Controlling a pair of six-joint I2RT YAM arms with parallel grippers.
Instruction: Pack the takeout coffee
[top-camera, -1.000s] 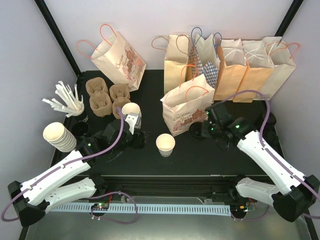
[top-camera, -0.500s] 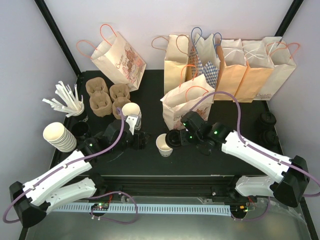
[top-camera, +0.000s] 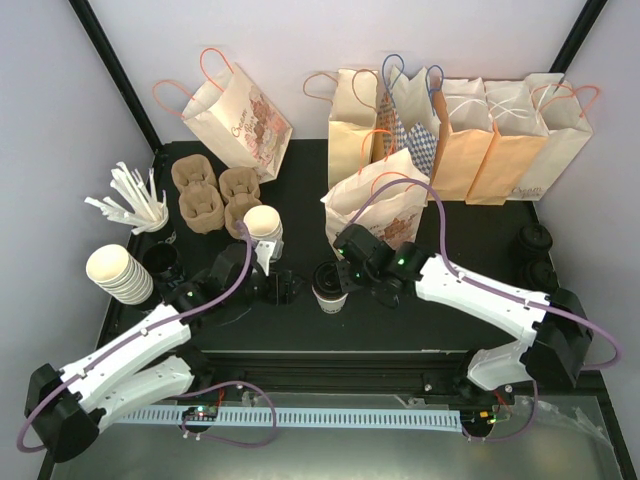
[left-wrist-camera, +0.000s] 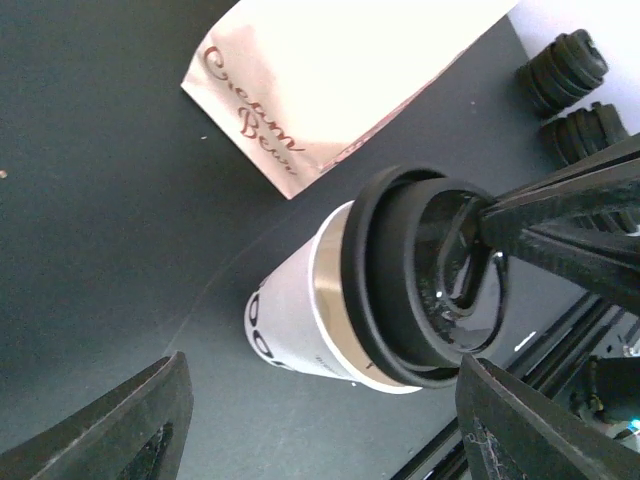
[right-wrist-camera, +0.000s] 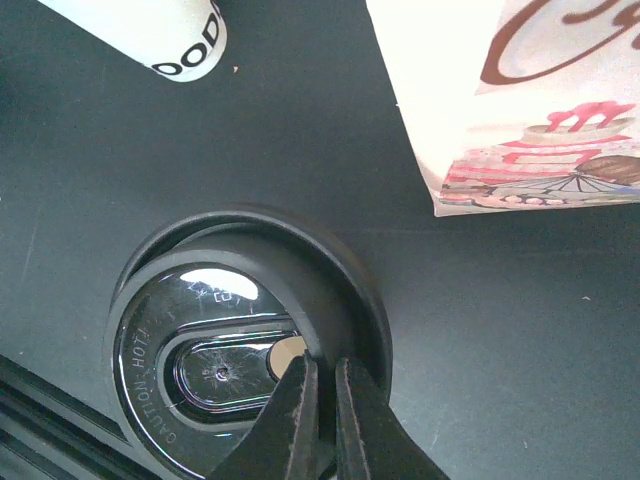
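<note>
A small white paper cup (top-camera: 331, 299) stands on the black table in front of a paper bag. A black lid (top-camera: 326, 277) sits on its mouth. My right gripper (top-camera: 338, 274) is shut on the lid's raised rim; in the right wrist view the fingertips (right-wrist-camera: 300, 400) pinch the rim of the lid (right-wrist-camera: 220, 370). My left gripper (top-camera: 280, 288) is open and empty just left of the cup. In the left wrist view the capped cup (left-wrist-camera: 300, 310) lies between and beyond my open left gripper (left-wrist-camera: 335, 440). I cannot tell if the lid is pressed fully down.
A printed paper bag (top-camera: 378, 212) stands just behind the cup, and several more bags (top-camera: 480, 130) line the back. A lidless white cup (top-camera: 263, 222), brown cup carriers (top-camera: 212, 192), stacked white cups (top-camera: 118, 272), stirrers (top-camera: 135, 200) and loose black lids (top-camera: 535, 255) surround the area.
My right arm swung left from beside the bag, carrying the black lid over the open cup; the lid now sits on the cup. My left gripper stayed beside the cup.
</note>
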